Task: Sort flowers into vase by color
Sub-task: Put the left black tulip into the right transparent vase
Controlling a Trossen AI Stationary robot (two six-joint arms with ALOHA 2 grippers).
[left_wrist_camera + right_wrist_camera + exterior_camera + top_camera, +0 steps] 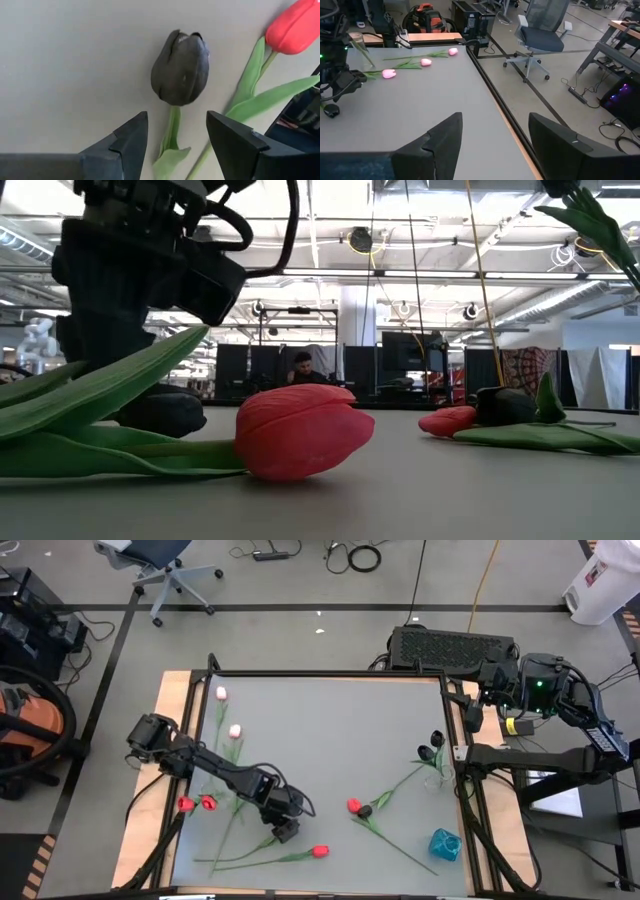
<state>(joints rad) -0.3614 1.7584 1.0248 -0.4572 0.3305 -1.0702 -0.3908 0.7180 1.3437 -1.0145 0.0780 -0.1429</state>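
You had a grey counter [330, 730] carrying loose tulips: three pink tulips [228, 712] toward its far left corner, two red tulips [196, 804] at the left edge, another red tulip [319, 851] by the near edge, and a red-and-black pair [359, 808] near the middle. A blue vase [444, 844] lay at the near right corner.

We see a matt, smooth grey table top [330, 740] framed by pale wood [170, 740] and black metal rails. The black tulip [180, 67] looks like soft, faintly sheened cloth; the red tulip [298, 430] shows fine ribbed fabric. Left gripper [176, 135] fingers look like matt dark plastic. The small blue vase [445, 844] appears glossy.
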